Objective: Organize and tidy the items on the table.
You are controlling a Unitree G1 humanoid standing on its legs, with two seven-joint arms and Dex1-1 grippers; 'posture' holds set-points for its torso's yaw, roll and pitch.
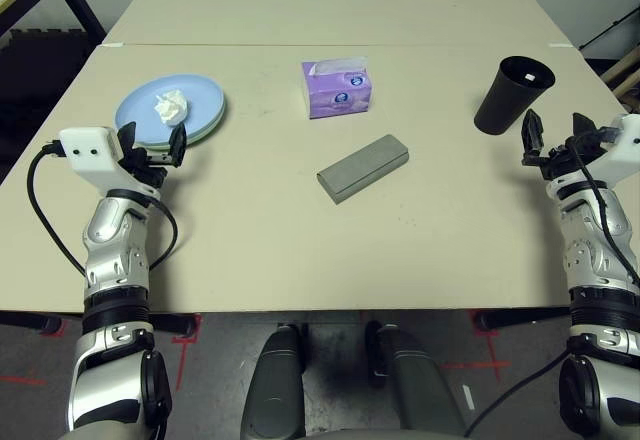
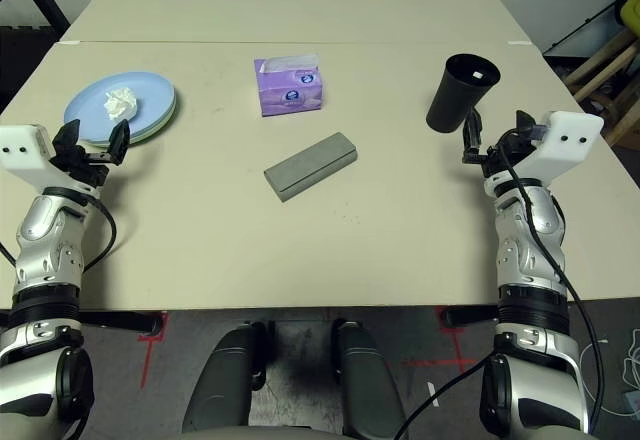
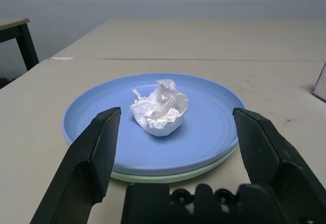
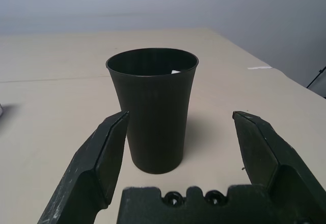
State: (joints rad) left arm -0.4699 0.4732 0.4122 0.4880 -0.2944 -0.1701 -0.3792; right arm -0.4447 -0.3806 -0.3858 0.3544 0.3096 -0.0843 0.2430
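My left fingers [image 3: 172, 132] spread wide before the tissue wad [image 3: 159, 107] on stacked plates [image 3: 204, 147], far left. Right fingers [image 4: 178, 137] wide at the black cup [image 4: 153, 112]. Head view adds the grey case [image 1: 363, 167] mid-surface [image 1: 300, 250].

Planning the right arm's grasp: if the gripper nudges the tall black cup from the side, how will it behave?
The black cup stands upright, tall and narrowing to a small base, so a high push would probably tip it. It looks thin-walled, likely light. Once down, its round tapered body might roll in a curve. The open right gripper hangs short of it.

Bare table [image 1: 250, 230] surrounds the central grey case [image 1: 363, 167]
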